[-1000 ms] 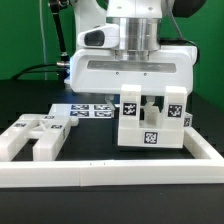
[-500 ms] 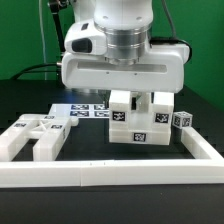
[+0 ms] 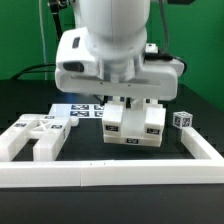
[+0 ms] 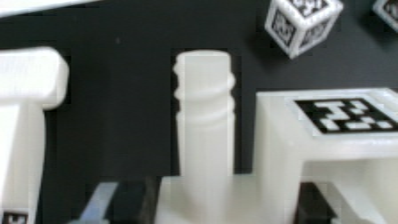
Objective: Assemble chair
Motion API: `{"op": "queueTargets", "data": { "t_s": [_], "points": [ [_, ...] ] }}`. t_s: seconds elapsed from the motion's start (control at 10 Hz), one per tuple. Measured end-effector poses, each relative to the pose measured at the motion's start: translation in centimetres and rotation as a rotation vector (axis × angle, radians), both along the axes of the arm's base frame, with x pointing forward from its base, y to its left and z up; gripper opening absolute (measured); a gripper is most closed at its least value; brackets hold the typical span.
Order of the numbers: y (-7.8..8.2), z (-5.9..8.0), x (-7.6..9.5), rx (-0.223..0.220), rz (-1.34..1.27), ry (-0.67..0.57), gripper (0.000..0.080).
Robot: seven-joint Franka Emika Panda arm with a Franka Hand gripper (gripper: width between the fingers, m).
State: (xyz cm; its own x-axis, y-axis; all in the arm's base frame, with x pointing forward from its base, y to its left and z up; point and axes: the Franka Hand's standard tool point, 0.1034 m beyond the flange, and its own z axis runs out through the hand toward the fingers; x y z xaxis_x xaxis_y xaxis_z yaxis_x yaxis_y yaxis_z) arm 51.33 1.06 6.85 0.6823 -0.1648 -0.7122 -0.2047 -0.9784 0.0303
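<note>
Black bench (image 3: 90,148), white border rail (image 3: 110,172) along the front. Your arm (image 3: 115,40) hangs low over mid-bench with its wrist tilted. The pincer (image 3: 135,103) points down, clenched on the tagged chair piece (image 3: 134,128), fingers (image 4: 116,203) flanking its base by the ridged peg (image 4: 205,110). The small cube (image 3: 181,118) sits apart on the exterior view's right

Black surface (image 3: 95,152) bounded at front and sides by a long low white border rail (image 3: 110,172). Marker board (image 3: 82,110) lies flat behind. Green backdrop (image 3: 20,40); several dark cables (image 3: 36,68).
</note>
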Motion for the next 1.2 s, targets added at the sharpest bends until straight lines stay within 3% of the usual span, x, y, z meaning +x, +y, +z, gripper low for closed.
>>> {"op": "queueTargets", "data": {
  "t_s": [0.6, 0.7, 0.9, 1.0, 1.2],
  "points": [
    [-1.7, -0.3, -1.6, 0.019, -0.049, 0.424, 0.0333],
    [-2.0, -0.9, -0.9, 0.017, -0.045, 0.399, 0.0425],
    [-2.1, -0.9, -0.7, 0.014, -0.047, 0.381, 0.0425],
    [-2.2, -1.1, -0.6, 0.013, -0.049, 0.376, 0.0593],
    [-2.3, -1.2, -0.5, 0.012, -0.051, 0.372, 0.0647]
  ]
}}
